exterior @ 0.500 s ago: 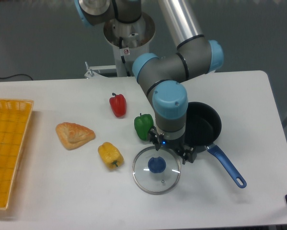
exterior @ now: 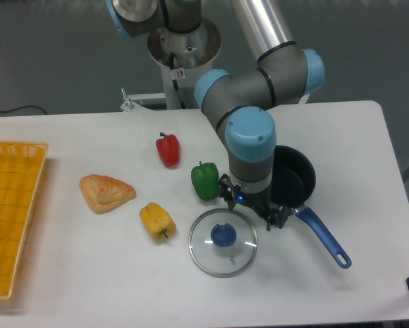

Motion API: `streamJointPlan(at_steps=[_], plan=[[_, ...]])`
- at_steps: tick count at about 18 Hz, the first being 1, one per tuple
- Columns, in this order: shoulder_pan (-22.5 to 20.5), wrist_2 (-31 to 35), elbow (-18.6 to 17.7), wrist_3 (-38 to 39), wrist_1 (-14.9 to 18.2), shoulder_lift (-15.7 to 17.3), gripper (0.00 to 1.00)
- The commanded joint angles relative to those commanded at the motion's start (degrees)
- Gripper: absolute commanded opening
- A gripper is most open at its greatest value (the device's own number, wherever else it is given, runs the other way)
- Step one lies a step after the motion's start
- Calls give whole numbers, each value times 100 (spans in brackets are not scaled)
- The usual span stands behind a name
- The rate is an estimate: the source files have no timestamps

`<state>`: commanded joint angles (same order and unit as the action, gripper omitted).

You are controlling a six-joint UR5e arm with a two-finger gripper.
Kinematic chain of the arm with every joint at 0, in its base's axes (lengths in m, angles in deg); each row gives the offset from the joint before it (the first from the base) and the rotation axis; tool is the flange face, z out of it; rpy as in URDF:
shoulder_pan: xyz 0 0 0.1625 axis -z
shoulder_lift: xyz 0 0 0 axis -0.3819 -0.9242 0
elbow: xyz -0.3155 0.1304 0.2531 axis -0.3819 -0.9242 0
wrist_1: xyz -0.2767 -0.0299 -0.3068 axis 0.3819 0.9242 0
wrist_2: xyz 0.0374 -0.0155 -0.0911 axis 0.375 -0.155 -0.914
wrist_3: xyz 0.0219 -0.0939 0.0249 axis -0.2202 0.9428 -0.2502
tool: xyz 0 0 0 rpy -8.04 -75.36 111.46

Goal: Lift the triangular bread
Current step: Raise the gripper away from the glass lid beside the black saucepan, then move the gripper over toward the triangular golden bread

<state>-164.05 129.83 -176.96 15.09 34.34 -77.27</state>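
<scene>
on the white surface (exterior: 341, 137), toward its left half, lies the triangular bread (exterior: 106, 193), flat, golden-tan with a browned flaky crust, one corner pointing right. it touches nothing; a yellow bell pepper (exterior: 157, 221) sits just beside it to the lower right, and a red bell pepper (exterior: 168, 149) stands further back, up and to the right. a green bell pepper (exterior: 205, 180) rests near the middle, right next to the arm's wrist. at the far left edge a yellow mesh basket (exterior: 9, 212) lies on the surface, with a small reddish thing barely showing at its left rim, too cut off to identify. the jaws (exterior: 253, 210) hang well apart from the bread, over on the right side, low above the gap between a round glass lid (exterior: 222, 242) with a blue knob and a black frying pan (exterior: 296, 179) with a blue handle. the fingers are dark and seen from above against the dark pan, but they are spread wide open and grasp nothing. the lid lies flat, just in front of the jaws, and the pan sits behind and to their right, its handle pointing toward the lower right.
</scene>
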Motion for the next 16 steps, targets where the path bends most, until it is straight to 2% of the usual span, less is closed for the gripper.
streamJointPlan(at_steps=[4, 7, 12, 16], plan=[[193, 26, -176, 131, 18, -26, 100], [342, -44, -238, 973, 18, 0, 100], [1255, -27, -370, 1887, 0, -87, 100], [1801, -18, -423, 1969, -9, -105, 100]])
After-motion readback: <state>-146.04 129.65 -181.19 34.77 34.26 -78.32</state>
